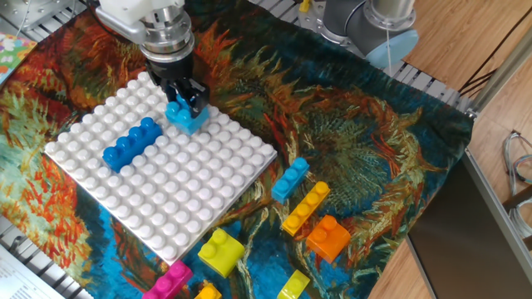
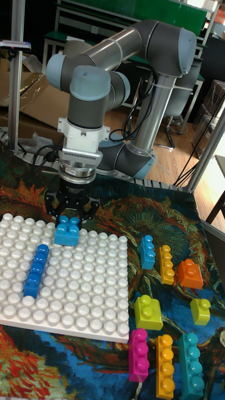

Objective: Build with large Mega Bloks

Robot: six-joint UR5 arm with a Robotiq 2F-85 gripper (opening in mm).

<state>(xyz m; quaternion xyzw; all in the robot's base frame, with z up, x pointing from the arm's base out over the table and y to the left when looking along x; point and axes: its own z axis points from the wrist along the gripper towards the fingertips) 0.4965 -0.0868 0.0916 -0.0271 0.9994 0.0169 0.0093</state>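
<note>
My gripper (image 1: 184, 101) (image 2: 70, 217) hangs over the far edge of the white studded baseplate (image 1: 191, 199) (image 2: 87, 300). It is shut on a short light blue Mega Blok (image 1: 188, 118) (image 2: 67, 232), which rests on or just above the plate's studs. A long dark blue brick (image 1: 131, 143) (image 2: 35, 270) is seated on the plate to the left of it. The loose bricks lie off the plate: light blue (image 1: 290, 178) (image 2: 147, 251), orange-yellow (image 1: 304, 208) (image 2: 165, 264), orange (image 1: 328, 237) (image 2: 189, 273), lime yellow (image 1: 220, 251) (image 2: 148, 312) and pink (image 1: 169, 281) (image 2: 139, 354).
A patterned cloth (image 1: 357, 124) covers the table. More loose bricks sit near the front edge: a small lime one (image 2: 200, 310), an orange one (image 2: 165, 365) and a teal one (image 2: 190, 364). The arm's base (image 1: 366, 25) stands at the back right.
</note>
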